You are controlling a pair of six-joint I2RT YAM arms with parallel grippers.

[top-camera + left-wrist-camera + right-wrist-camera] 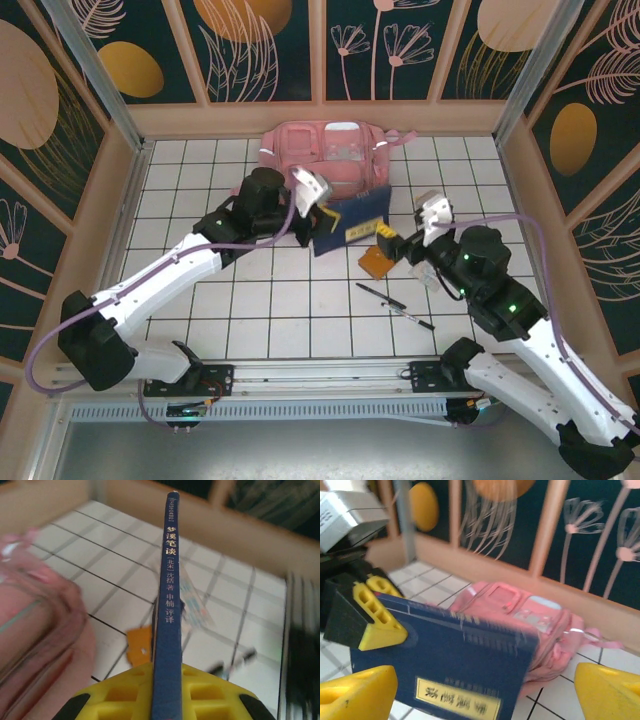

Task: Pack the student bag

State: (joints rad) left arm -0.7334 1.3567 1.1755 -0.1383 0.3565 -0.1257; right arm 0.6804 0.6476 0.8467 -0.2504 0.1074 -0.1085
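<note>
Toward the worktop's (250,300) near edge lies a black pen (395,305); just beyond it, the right gripper (392,245) gapes wide, holding nothing and facing the blue book (352,225). The left gripper (322,205), its arm stretched diagonally forward, is clamped on the book's left end, with the spine running straight out from it. The student bag (330,155) lies just behind the book at the middle of the far edge, nearest the left arm.

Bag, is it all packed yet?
Not yet. Done: the book is up on its edge right by the bag. In hand: the left pincer is shut on the book; the right pincer is open. Left: the book has to go in, and the pen and an orange thing lie out on the table.
</note>
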